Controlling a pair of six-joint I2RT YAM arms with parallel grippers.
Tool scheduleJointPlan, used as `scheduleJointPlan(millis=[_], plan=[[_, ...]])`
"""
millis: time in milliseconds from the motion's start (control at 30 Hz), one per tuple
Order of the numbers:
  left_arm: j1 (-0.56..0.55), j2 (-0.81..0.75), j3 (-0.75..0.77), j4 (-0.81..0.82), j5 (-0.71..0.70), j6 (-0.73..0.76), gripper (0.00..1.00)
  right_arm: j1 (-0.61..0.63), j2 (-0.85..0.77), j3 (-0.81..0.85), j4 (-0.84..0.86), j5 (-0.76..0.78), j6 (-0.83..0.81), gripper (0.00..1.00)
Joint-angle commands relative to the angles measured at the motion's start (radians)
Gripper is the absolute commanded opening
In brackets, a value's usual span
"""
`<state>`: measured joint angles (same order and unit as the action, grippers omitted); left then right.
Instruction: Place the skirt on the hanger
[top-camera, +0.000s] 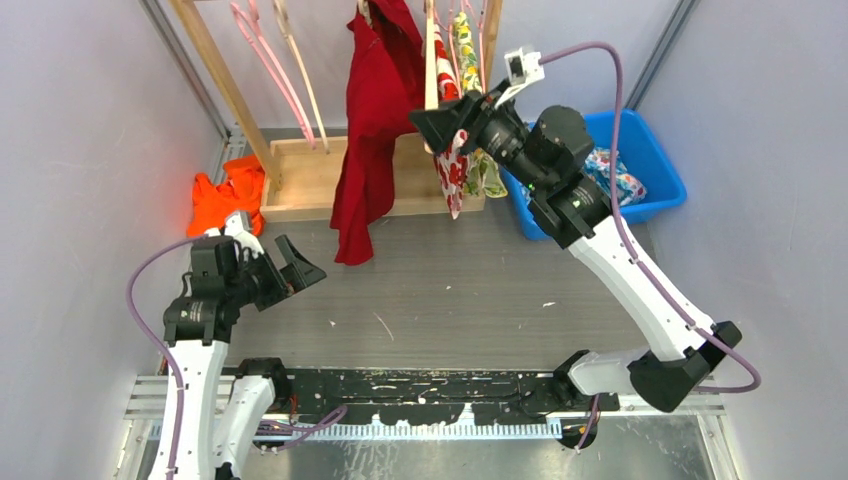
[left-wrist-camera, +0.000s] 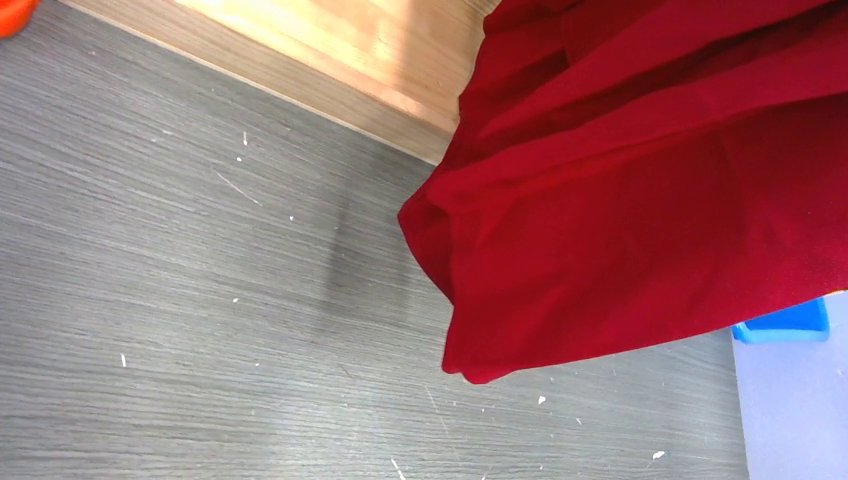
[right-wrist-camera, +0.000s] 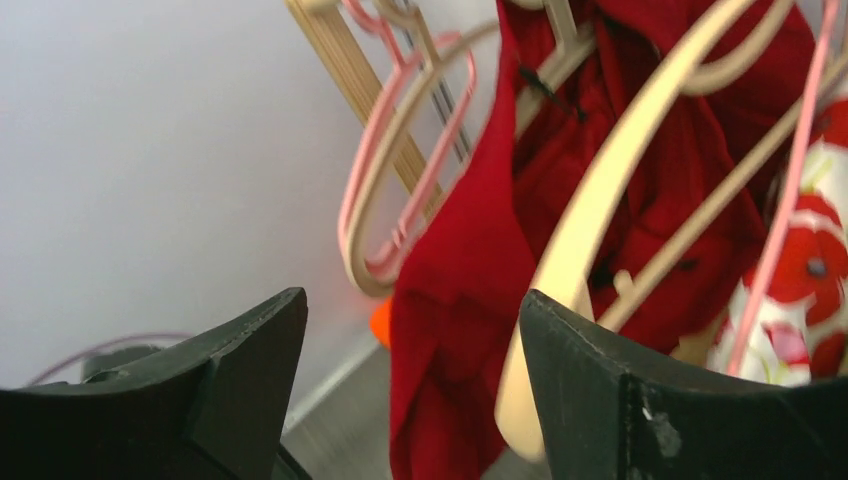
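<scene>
The right arm stretches up from its base at the near edge, elbow low and forearm slanting towards the wooden rack (top-camera: 310, 178). The right gripper (top-camera: 447, 122) is held level with the hangers, jaws spread wide and gripping nothing, with a pale wooden hanger (right-wrist-camera: 600, 190) just beside one finger. The red skirt (top-camera: 372, 130) hangs from the top of that rack (its hem low, near the grey table (top-camera: 450, 285)). The left arm sits folded low at the left, and the left gripper (top-camera: 290, 268) points at that hem, jaws apart and empty.
</scene>
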<state>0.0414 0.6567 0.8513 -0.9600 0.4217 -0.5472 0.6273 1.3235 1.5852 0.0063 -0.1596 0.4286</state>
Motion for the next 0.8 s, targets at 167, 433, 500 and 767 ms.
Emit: scheduleJointPlan(millis=[167, 433, 500, 767], plan=[[0.005, -0.025, -0.035, 0.092, 0.031, -0.024, 1.00, 0.005, -0.156, -0.208, -0.055, 0.017, -0.022, 0.89], [0.004, -0.011, -0.034, 0.111, 0.028, -0.031, 1.00, 0.005, -0.208, -0.279, -0.071, 0.024, -0.027, 0.91], [0.005, -0.008, -0.034, 0.115, 0.027, -0.033, 1.00, 0.005, -0.211, -0.290, -0.076, 0.027, -0.028, 0.91], [0.005, -0.012, -0.060, 0.164, 0.044, -0.061, 1.00, 0.005, -0.247, -0.373, -0.101, 0.092, -0.034, 0.92]])
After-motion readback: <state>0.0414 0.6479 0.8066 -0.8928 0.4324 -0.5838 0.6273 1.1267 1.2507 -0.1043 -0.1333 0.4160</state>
